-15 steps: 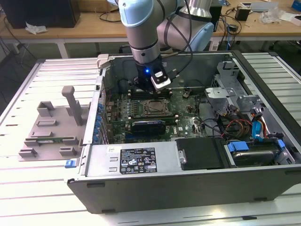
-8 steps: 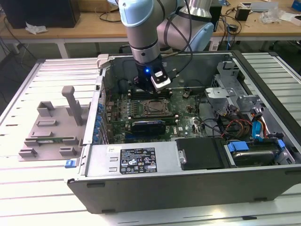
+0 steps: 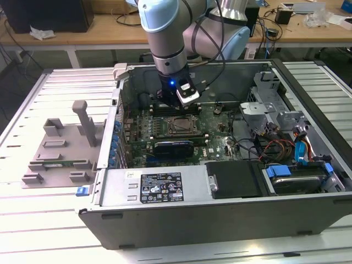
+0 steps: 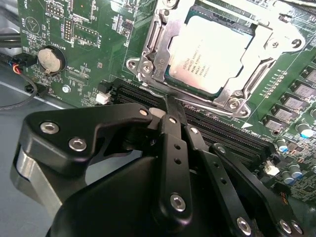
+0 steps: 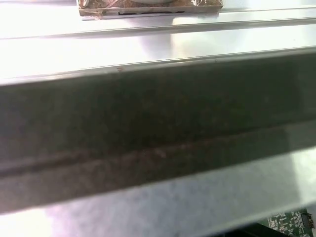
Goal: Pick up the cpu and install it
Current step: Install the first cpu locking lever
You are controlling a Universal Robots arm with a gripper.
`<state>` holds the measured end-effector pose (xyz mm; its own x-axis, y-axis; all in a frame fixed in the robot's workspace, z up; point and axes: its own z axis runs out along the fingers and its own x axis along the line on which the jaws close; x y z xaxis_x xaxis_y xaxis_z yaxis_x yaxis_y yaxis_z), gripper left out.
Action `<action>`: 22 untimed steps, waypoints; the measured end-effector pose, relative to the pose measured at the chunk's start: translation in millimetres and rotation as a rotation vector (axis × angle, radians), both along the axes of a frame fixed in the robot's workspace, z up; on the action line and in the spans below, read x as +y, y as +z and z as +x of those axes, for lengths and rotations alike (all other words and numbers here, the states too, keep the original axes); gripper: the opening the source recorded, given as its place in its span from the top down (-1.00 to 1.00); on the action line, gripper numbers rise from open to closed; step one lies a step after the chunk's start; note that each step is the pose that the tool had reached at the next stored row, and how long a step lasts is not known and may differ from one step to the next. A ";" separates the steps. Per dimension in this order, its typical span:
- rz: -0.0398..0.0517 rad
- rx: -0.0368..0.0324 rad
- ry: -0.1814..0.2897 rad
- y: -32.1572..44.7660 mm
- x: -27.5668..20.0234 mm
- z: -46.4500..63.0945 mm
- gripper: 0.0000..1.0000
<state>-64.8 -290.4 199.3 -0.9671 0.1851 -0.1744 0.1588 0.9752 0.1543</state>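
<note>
Slatted metal tabletop (image 3: 33,231): grey plastic tray (image 3: 63,148) on exterior view's left, then open PC case (image 3: 220,209). Inside, cpu (image 4: 212,54) sits in motherboard socket (image 4: 148,59). Gripper (image 4: 170,111) just above, fingers clenched, empty. White label (image 3: 161,187) on power supply.

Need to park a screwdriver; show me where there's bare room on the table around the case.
Free: slatted table between grey tray and the far edge, and the near strip in front of the computer case. Crowded: inside the case, around the tool.
</note>
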 end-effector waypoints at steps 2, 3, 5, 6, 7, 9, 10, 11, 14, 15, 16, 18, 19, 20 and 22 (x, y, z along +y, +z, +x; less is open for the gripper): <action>0.0002 -0.0024 -0.002 -0.5 0.1 -0.2 0.79; -0.0002 -0.0038 -0.003 -0.7 0.1 -0.3 0.79; -0.0011 -0.0070 -0.004 -1.5 0.1 -0.4 0.79; -0.0021 -0.0089 -0.004 -2.0 0.1 -0.4 0.79; -0.0029 -0.0100 -0.005 -2.3 0.0 -0.6 0.79; -0.0041 -0.0112 -0.005 -2.5 0.0 -0.7 0.79; -0.0043 -0.0120 -0.005 -2.8 0.0 -0.8 0.79; -0.0042 -0.0123 -0.005 -2.8 0.0 -0.8 0.79; -0.0040 -0.0124 -0.005 -2.9 0.0 -0.8 0.79; -0.0039 -0.0126 -0.005 -2.8 0.1 -0.8 0.79; -0.0035 -0.0129 -0.005 -2.1 0.1 -0.7 0.79; -0.0039 -0.0126 -0.006 1.0 0.0 -0.8 0.79; -0.0037 -0.0126 -0.006 2.8 0.1 -0.8 0.79; -0.0037 -0.0127 -0.006 4.4 0.1 -0.8 0.79; -0.0038 -0.0126 -0.006 7.4 0.1 -0.8 0.79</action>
<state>-65.6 -290.4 206.7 -0.9638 0.1897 -0.1872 0.1623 0.9749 0.1526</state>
